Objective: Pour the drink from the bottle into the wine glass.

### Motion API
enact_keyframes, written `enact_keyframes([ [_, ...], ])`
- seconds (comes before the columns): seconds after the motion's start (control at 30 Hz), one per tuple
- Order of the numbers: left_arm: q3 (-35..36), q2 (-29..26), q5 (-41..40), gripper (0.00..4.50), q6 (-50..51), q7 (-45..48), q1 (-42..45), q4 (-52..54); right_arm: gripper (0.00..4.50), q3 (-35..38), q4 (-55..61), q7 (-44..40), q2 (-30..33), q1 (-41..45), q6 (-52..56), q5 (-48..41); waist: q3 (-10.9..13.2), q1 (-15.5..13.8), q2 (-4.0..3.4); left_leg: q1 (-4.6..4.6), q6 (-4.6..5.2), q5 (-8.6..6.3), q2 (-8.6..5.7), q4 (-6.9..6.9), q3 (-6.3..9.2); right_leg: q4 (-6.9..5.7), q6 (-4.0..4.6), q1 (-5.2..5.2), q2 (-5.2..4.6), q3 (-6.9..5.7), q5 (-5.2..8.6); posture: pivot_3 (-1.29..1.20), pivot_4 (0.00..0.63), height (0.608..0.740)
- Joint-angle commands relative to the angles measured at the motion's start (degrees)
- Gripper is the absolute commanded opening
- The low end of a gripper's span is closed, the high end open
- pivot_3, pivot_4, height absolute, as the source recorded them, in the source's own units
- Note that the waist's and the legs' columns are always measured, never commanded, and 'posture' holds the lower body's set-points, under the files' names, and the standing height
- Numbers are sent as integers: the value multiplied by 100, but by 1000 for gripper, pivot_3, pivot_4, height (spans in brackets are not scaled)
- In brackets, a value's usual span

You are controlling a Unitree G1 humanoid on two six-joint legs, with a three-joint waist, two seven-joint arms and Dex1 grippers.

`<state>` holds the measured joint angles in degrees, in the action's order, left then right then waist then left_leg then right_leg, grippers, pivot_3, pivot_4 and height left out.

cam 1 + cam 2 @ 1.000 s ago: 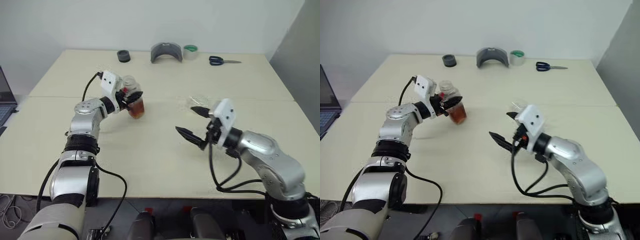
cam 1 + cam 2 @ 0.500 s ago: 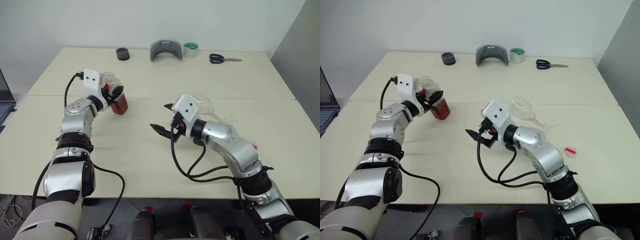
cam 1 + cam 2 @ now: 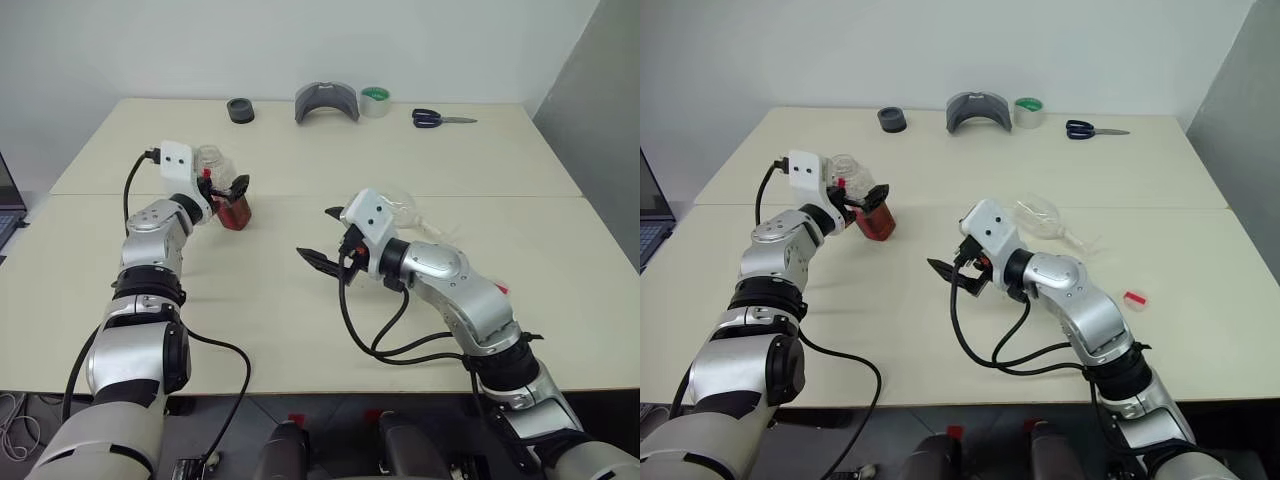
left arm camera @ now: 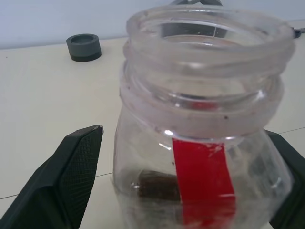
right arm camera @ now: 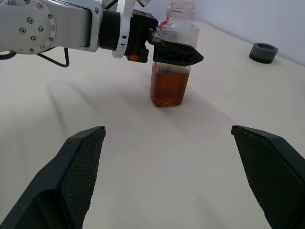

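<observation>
The bottle (image 3: pixel 228 198) is found upright on the table (image 3: pixel 300 330), in its left half near the seam that crosses the top, uncapped, with the drink (image 5: pixel 167 88) filling its lower part. A second ago it was held tilted and nearer the middle of the table; it is now set down further toward the left edge. The left gripper (image 3: pixel 226 187) is placed around the bottle with its fingers (image 4: pixel 71 174) spread to either side of the glassy wall and a gap visible on one side, whereas a second ago they were clamped on it. The wine glass (image 3: pixel 1045 218) is seen lying on its side right of centre, just behind the right arm. The right gripper (image 3: pixel 322 234) is held wide apart and empty above the middle of the table, having been brought leftward toward the bottle. A small red cap (image 3: pixel 1134 299) lies toward the right edge.
</observation>
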<state>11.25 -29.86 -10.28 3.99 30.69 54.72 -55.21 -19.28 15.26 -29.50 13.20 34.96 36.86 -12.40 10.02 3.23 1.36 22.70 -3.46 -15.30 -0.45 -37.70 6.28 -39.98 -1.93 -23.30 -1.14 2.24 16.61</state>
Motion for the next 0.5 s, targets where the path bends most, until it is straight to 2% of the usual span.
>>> enact_keyframes([
  [0.03, 51, -15, 11, 4473, -253, 6, -37, 80, 4500, 88, 183, -25, -32, 100, -87, 25, 0, 0, 0, 1, 0, 0, 0, -1, 0, 0, 0, 0, 0, 0, 0, 0, 150, 740],
  [0.5, 107, 131, 64, 4473, -1208, -264, -1144, 926, 4500, 149, 519, -3, 190, -400, -414, 225, 0, -12, 0, 4, 0, 0, 0, -7, 4, -1, 0, 0, -4, 0, 0, 0, 150, 740],
])
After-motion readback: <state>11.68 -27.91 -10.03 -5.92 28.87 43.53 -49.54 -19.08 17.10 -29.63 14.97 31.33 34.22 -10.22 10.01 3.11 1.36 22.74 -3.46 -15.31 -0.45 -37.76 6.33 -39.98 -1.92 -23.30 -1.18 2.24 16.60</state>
